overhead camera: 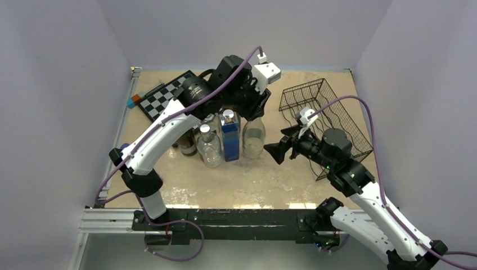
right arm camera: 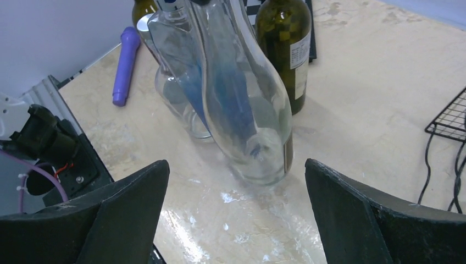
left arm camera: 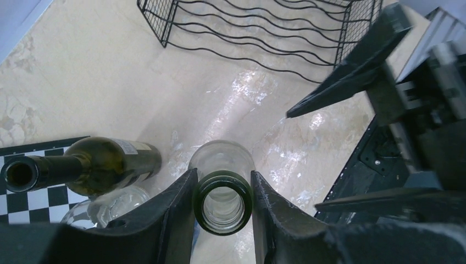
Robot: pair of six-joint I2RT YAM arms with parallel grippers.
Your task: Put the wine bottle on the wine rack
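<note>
The clear glass wine bottle (overhead camera: 253,139) hangs in the air at the right of a cluster of bottles mid-table. My left gripper (overhead camera: 254,109) comes down from above and is shut on its dark-rimmed neck (left arm camera: 222,202), with a finger pressed on each side. In the right wrist view the bottle (right arm camera: 247,110) leans, its base off the table. My right gripper (overhead camera: 274,153) is open and empty, just right of the bottle's lower body and pointing at it. The black wire wine rack (overhead camera: 326,115) lies at the right rear; it also shows in the left wrist view (left arm camera: 258,33).
A dark green wine bottle (right arm camera: 286,44), a blue bottle (overhead camera: 229,138) and a small clear bottle (overhead camera: 208,147) stand close to the left of the held bottle. A chessboard (overhead camera: 163,98) lies at the back left. A purple object (right arm camera: 125,63) lies near the left edge.
</note>
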